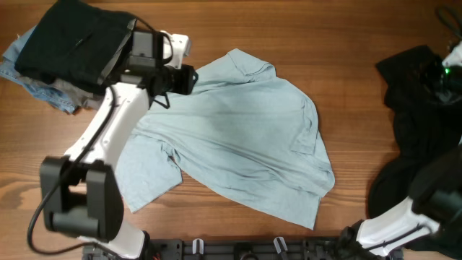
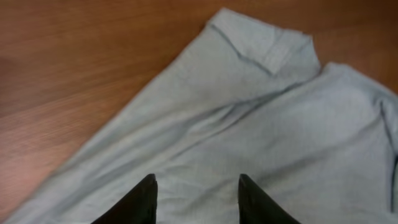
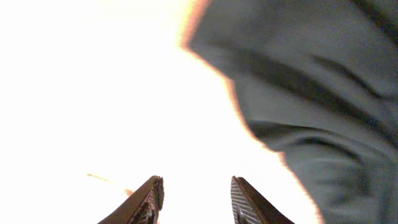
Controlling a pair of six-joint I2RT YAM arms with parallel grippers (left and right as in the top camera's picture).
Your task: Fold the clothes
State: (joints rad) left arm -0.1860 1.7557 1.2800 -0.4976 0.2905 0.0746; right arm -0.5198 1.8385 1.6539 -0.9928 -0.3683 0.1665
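Garment pos.: T-shirt (image 1: 238, 137), pale blue-grey, lies at desk (image 1: 346, 43) ctr, spread open but wrinkled, no fold made. One sleeve points to the far edge; the lower-left portion juts toward the near edge.

Left arm (image 1: 115, 123) reaches over the shirt's far-left edge. Left fingers (image 2: 142, 200): apart, w/ nothing btwn them, poised over shirt cloth. Contact w/ the cloth is not made.

Right fingers (image 3: 142, 202): apart, nothing btwn them. Right wrist view is badly overexposed; dark cloth (image 3: 323, 93) lies ahead and to the right side, not touched.

Other clothes: black garment (image 1: 68, 40) stacked on blue denim pcs (image 1: 40, 94) at the far-left corner, just beside the left arm's wrist. Black garments (image 1: 415, 83) are heaped at the right side, well apart from the T-shirt.
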